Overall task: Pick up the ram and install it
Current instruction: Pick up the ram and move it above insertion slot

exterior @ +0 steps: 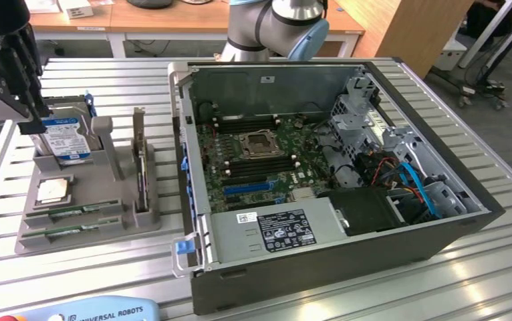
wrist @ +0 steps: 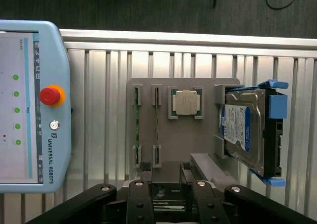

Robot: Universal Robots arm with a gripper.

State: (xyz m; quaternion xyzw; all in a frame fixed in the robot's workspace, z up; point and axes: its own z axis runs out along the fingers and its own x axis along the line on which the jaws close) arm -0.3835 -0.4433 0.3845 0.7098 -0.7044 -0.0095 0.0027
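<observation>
— Well, how do you think the ram [exterior: 71,210] [wrist: 157,126] will handle?

— I judge it light and stiff, but thin and brittle. The chips and the contact edge are probably delicate. I would take it across its thin body, near the middle of the upper long edge, between the two pairs of clips, and never on the contacts.

— Where is it now?

— It stands on its long edge in a slot of the grey holder [exterior: 87,242] [wrist: 198,140]. In the exterior view the holder lies on the bench [exterior: 87,277] [wrist: 99,135] at nine o'clock from the open computer case [exterior: 327,267]. A second stick [exterior: 69,231] [wrist: 136,126], its look-alike, sits in the next slot, just beside the ram at six o'clock. I cannot tell for sure which of the two is meant. I take the one nearer to the processor [exterior: 53,191] [wrist: 186,102], which lies at eleven o'clock from it.

— And the hard drive [exterior: 64,140] [wrist: 242,130]?

— It stands in the holder at twelve o'clock from the processor.

— What about the pincer [exterior: 26,114] [wrist: 166,167]?

— It hangs over the holder, at about eleven o'clock from the ram and well apart from it. In the wrist view its fingers stand apart, so I call it open. It holds nothing and, as far as I can see, touches nothing. Both sticks are in their slots.
</observation>
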